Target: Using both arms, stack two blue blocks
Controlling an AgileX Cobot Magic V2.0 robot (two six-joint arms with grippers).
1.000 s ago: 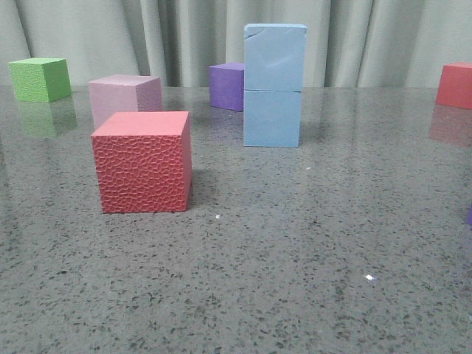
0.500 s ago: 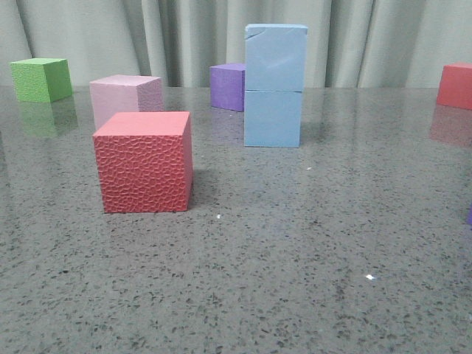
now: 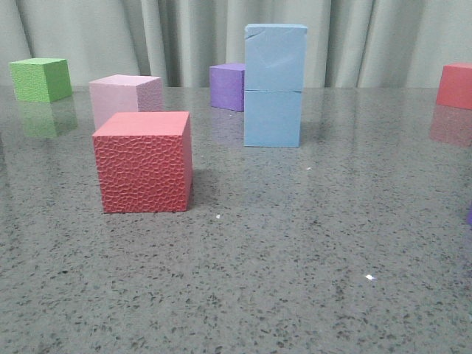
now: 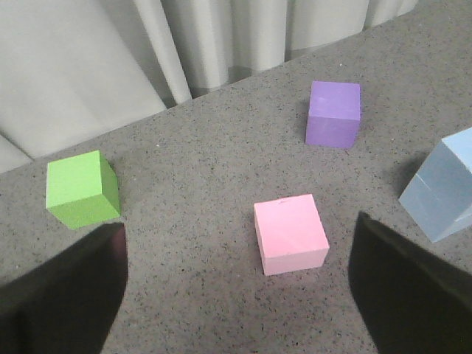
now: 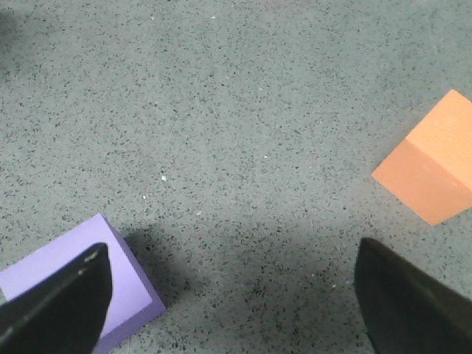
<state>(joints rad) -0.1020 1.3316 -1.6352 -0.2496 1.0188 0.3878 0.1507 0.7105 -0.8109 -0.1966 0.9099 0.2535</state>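
Front view: two blue blocks are seen stacked on the speckled grey table [image 3: 310, 243], the upper blue block [image 3: 275, 57] resting squarely on the lower blue block [image 3: 272, 118]. Taking this stack as the landmark, a dark purple cube [image 3: 227, 85] is found just behind it on its left, partly hidden by it. A pale pink cube [image 3: 125, 97] is set farther to the left of the stack, and a textured red cube [image 3: 144, 162] stands nearer the camera than the pink one. A green cube [image 3: 40, 79] is placed far to the left of the stack, near the grey curtain [image 3: 177, 37]. Another red cube [image 3: 454, 85] is cut by the frame edge far to the right of the stack. Neither pincer is shown in this view.

Left wrist view: the left pincer [image 4: 236, 284] is held spread wide above the table, with nothing between its dark fingers [image 4: 66, 295]. The pink cube [image 4: 290, 234] lies under the gap, apart from both fingers. The blue stack [image 4: 442, 192] is seen beside the pink cube, with the purple cube [image 4: 334, 113] beyond and the green cube [image 4: 81, 189] on the opposite side.

Right wrist view: the right pincer [image 5: 232, 295] is likewise spread and empty over bare table. A lilac cube [image 5: 88, 295] is partly covered by one finger [image 5: 55, 310], and an orange cube [image 5: 435, 158] lies well apart from it. The blue stack is not shown here.
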